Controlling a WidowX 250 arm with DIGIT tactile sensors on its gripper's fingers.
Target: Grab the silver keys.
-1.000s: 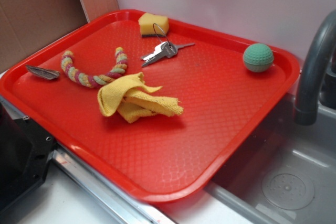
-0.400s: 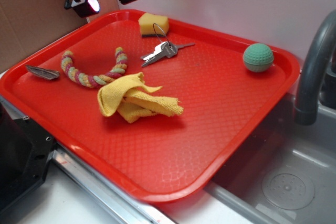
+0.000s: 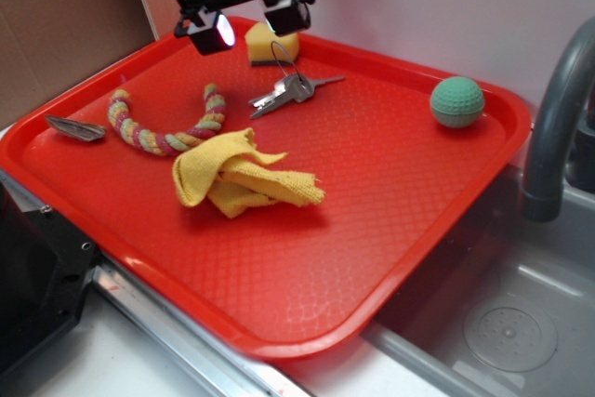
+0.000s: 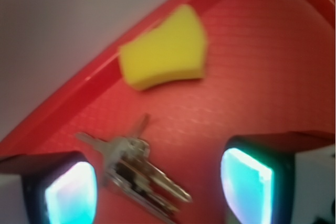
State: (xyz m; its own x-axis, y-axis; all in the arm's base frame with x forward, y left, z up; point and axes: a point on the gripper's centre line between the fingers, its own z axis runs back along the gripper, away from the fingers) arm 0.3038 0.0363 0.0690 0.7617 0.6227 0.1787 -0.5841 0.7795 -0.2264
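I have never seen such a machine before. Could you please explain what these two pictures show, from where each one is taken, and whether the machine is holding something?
It is a small robot arm. Its gripper has two fingers with glowing pads, standing open and holding nothing. The exterior picture is taken from the side. The wrist picture comes from a camera on the arm looking down between the fingers.

On the red tray lie the silver keys, which the arm should grab, a yellow sponge beside them, a colored rope, a yellow cloth, a green ball and a flat grey piece. The gripper hangs above the keys and sponge.
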